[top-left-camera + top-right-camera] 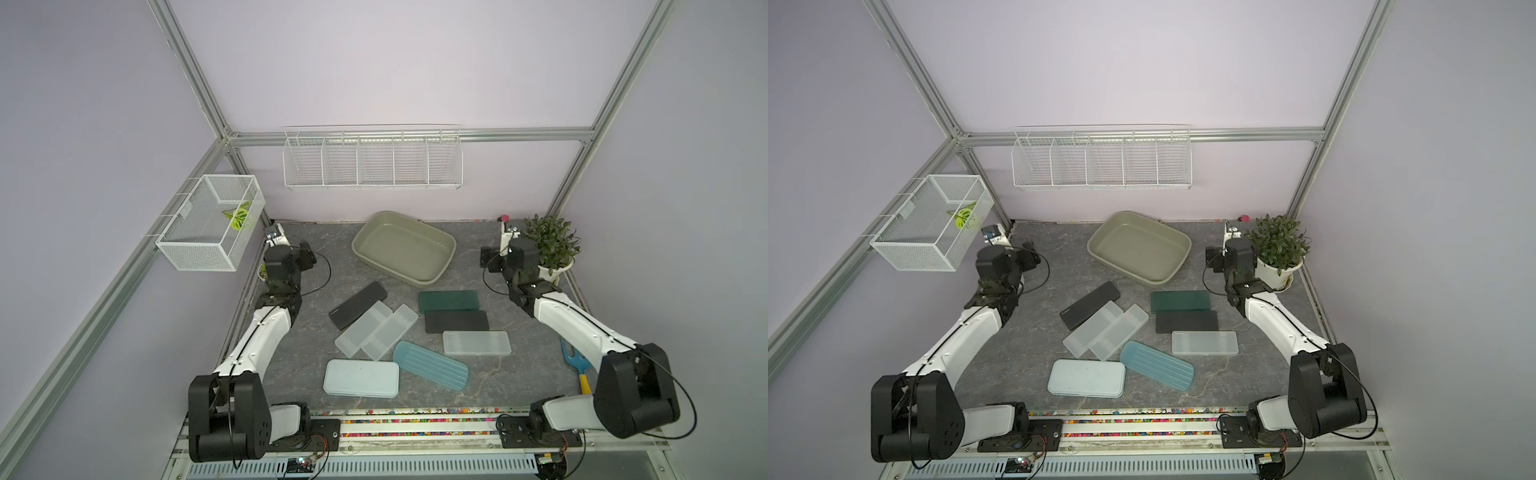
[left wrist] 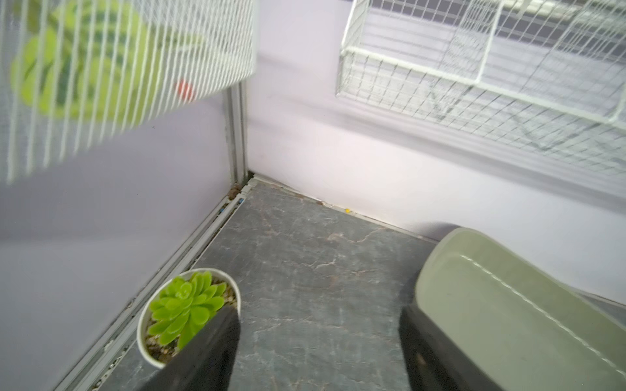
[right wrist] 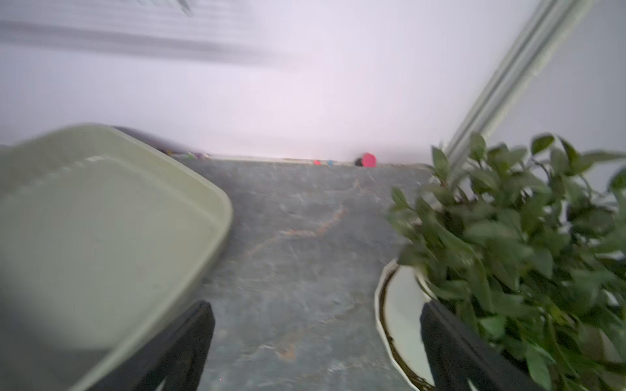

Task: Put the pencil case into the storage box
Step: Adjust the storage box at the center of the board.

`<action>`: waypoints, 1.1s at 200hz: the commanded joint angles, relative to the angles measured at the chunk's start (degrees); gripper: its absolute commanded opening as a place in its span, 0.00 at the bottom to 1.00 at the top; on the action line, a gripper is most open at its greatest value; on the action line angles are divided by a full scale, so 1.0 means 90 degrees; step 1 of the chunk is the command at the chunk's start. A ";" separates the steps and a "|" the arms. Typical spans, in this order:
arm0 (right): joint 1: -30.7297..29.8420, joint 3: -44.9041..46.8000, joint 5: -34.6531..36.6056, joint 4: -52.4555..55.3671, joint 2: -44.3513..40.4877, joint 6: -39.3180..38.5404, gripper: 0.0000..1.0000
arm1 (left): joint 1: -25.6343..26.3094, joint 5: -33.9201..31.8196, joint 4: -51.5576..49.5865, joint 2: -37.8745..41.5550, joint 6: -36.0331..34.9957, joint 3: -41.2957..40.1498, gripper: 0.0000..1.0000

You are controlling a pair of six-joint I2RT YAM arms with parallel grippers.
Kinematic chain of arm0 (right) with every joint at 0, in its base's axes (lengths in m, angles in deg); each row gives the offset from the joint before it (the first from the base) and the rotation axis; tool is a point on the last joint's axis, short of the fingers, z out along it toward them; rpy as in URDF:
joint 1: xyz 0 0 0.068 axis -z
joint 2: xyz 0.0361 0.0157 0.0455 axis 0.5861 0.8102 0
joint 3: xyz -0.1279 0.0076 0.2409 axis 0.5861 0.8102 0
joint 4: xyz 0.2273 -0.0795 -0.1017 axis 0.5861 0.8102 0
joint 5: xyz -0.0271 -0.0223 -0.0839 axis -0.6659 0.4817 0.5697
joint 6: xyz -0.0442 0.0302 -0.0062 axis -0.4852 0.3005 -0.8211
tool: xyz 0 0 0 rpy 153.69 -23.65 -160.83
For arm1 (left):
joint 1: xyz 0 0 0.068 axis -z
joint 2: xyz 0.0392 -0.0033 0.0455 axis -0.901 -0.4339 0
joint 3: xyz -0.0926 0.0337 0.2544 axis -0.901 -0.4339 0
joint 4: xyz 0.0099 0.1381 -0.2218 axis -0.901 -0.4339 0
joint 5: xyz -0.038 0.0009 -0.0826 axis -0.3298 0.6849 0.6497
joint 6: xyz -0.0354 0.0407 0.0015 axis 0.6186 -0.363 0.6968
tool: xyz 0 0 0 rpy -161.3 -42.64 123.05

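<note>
Storage box (image 1: pixel 405 248): olive-beige tub, upright, skewed, holds nothing, rear centre. Eight pencil cases lie flat in front of it, all outside. Slanted black case (image 1: pixel 358 305) is near the box. Two frosted cases (image 1: pixel 363 328) touch side by side. Green case (image 1: pixel 448 301), dark case (image 1: pixel 456 321) and clear case (image 1: pixel 476 343) sit in a row. Teal ribbed case (image 1: pixel 430 371) and pale blue case (image 1: pixel 361 378) lie frontmost.

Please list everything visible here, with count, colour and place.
storage box: one, olive-beige, back centre, empty.
pencil cases: eight, two black, one dark green, three clear, two blue; middle of table.
wire rack: one, white, back wall.
mesh basket: one, white, left wall, holds a green leaf.
leafy plant: one, dark green, potted, back right corner.
succulent: one, light green, back left edge.
fork tool: one, blue and yellow, right edge.
table: one, grey marbled.
left gripper: black, open, empty.
right gripper: black, open, empty.
</note>
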State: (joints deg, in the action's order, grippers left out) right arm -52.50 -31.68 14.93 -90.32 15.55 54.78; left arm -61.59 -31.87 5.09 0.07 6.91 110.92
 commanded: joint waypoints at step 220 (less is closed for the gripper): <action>-0.0419 -0.7601 -0.1568 0.7087 0.6510 0.4075 0.34 | 0.1073 -0.0211 -0.4169 -0.1087 0.0601 0.1897 0.38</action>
State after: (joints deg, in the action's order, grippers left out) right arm -56.48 -96.35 0.62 -30.35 72.53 95.11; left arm -51.80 -32.26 -30.75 -8.30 12.88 125.80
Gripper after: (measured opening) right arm 0.380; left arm 0.379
